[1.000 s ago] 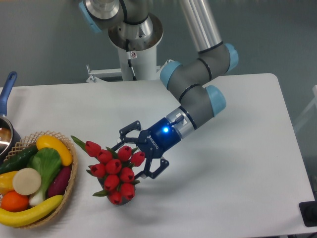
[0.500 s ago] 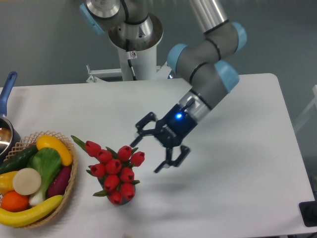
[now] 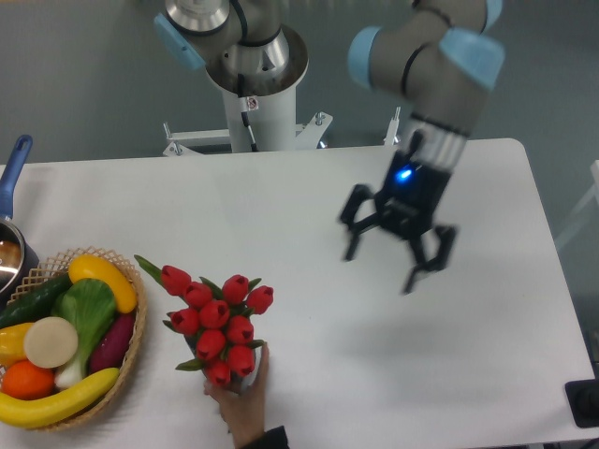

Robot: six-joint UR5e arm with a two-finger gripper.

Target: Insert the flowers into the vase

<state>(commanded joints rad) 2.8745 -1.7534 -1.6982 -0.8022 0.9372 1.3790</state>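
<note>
Red tulip flowers point(image 3: 217, 318) with green leaves stand bunched upright, hiding most of the vase point(image 3: 232, 382).

Table point(image 3: 281, 196): white, rounded far right corner, fills most of the view.
Floor point(image 3: 84, 75): plain grey-green, behind the table.
Floor point(image 3: 571, 168): grey strip to the right of the table.
Bracket point(image 3: 187, 140): white metal, at the table's far edge.
Light: soft, even, faint shadows on the tabletop.
Corner object point(image 3: 582, 400): dark, at the lower right edge, too cropped to identify.
</note>
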